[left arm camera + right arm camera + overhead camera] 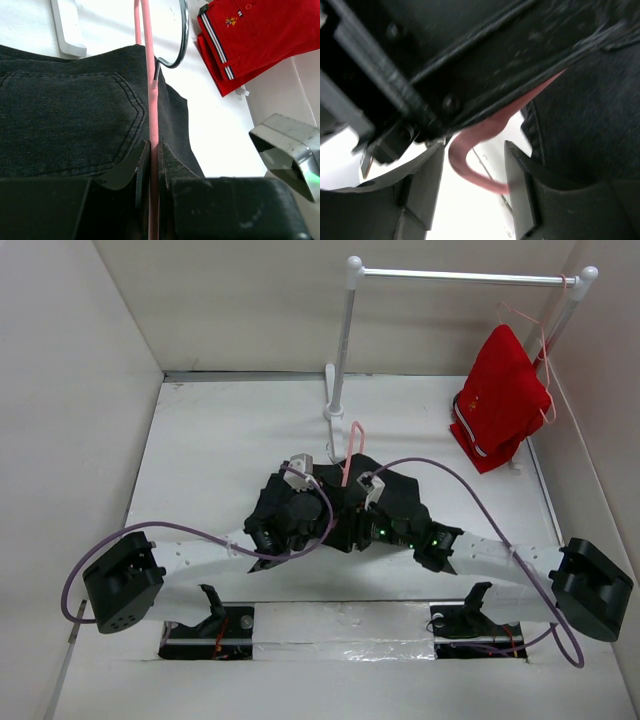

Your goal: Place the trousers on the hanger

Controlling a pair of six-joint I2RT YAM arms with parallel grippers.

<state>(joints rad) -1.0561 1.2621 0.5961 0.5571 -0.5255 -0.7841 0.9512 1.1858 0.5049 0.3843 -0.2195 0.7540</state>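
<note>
The black trousers (400, 495) lie bunched in the middle of the white table, back pocket up in the left wrist view (70, 120). The pale-pink hanger (352, 445) rises from the heap at its far side. My left gripper (154, 145) is shut on a straight pink rod of the hanger (151, 75), just above the cloth. My right gripper (474, 145) is open, with a curved bend of the hanger (470, 165) between its fingers and touching the right one. The trousers (590, 120) lie to its right. Both arms hide much of the heap from above.
A white clothes rack stands at the back, its post (342, 350) and foot just behind the trousers. A red garment (498, 395) hangs on another thin hanger at the rail's right end, also seen in the left wrist view (255, 35). Pale walls close in three sides.
</note>
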